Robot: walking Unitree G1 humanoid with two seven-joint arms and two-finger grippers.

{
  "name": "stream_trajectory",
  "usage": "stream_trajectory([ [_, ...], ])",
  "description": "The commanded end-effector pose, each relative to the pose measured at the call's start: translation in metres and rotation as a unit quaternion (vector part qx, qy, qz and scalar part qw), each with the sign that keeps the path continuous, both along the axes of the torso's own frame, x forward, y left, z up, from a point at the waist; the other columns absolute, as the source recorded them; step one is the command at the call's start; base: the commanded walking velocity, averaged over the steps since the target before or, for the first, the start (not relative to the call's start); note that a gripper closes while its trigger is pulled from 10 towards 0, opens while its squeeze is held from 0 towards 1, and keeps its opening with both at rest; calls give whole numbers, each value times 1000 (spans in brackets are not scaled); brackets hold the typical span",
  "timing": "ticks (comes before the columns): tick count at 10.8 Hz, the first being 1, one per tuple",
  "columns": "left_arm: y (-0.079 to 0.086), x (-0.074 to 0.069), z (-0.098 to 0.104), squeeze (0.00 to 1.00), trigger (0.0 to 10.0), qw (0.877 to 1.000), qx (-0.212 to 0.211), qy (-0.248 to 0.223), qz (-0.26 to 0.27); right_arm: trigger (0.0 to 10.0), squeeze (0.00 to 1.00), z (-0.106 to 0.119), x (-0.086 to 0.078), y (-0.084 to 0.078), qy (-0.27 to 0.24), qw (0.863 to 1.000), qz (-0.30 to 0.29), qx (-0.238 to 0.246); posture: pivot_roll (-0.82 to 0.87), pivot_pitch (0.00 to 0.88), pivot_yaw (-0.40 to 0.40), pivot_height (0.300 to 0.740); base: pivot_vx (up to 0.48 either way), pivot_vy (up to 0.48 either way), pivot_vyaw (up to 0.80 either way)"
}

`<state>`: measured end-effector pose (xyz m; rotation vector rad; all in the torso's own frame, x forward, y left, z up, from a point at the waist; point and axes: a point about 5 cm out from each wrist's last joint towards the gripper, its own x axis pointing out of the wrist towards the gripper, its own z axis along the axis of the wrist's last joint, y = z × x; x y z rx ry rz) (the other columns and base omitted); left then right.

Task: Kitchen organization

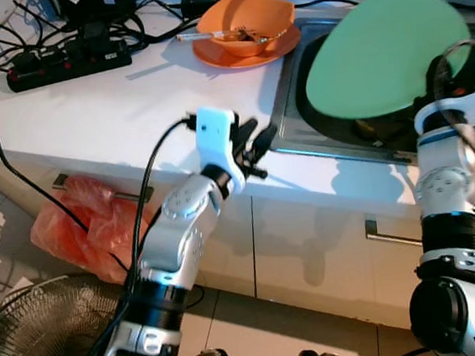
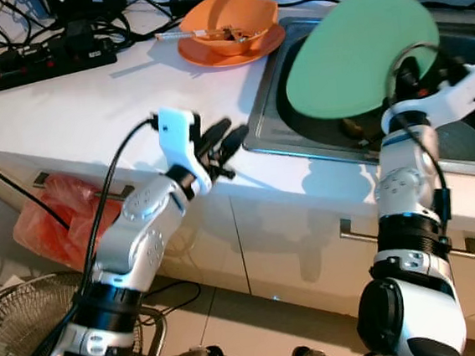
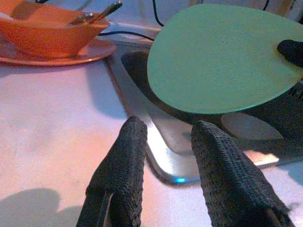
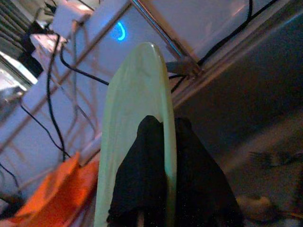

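While my right gripper [image 4: 163,156] pinches only the rim of the green plate [image 1: 385,50], tilted above the sink [image 2: 269,116], it could slip and drop onto the dishes below. My left gripper [image 3: 165,156] hovers open, empty, over the counter edge [image 1: 130,112].

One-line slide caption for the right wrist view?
Right gripper pinches a green plate by its rim above the sink.
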<state>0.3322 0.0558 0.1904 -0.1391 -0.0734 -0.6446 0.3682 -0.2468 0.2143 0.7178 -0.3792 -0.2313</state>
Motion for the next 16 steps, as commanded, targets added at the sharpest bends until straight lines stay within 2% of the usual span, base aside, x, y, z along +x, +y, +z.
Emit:
stream_trajectory([
  [1,-1,-3,1,0,10000,1000,8,-10,-5,10000,0,18,1,-1,-27,999,-14,-32,178,112,32,740,0,0,0],
  [2,0,-5,-1,0,10000,1000,11,-8,-7,10000,0,15,2,-1,-10,996,-26,-80,180,109,35,740,0,0,0],
  [6,-3,-9,-4,0,10000,1000,21,-8,-14,10000,0,9,10,-4,35,977,-57,-204,187,98,35,740,0,0,0],
  [7,-3,-9,-5,0,10000,1000,23,-9,-14,10000,0,8,11,-2,36,975,-54,-213,191,97,34,740,0,0,0],
  [9,-4,-11,-5,0,10000,999,26,-11,-15,10000,0,1,16,14,38,969,-27,-242,194,96,33,740,0,0,0],
  [10,-4,-11,-5,0,10000,999,27,-12,-16,10000,0,-11,19,28,52,967,12,-251,197,96,32,740,0,0,0],
  [11,-5,-11,-5,0,10000,999,27,-12,-16,10000,0,-18,20,37,61,959,31,-275,200,101,30,740,0,0,0],
  [12,-5,-12,-5,0,10000,999,28,-12,-16,10000,0,-26,20,46,67,956,52,-280,201,102,30,740,0,0,0],
  [16,-3,-11,-5,0,10000,999,29,-12,-10,10000,0,-32,23,57,77,953,71,-284,206,110,27,740,0,0,0],
])
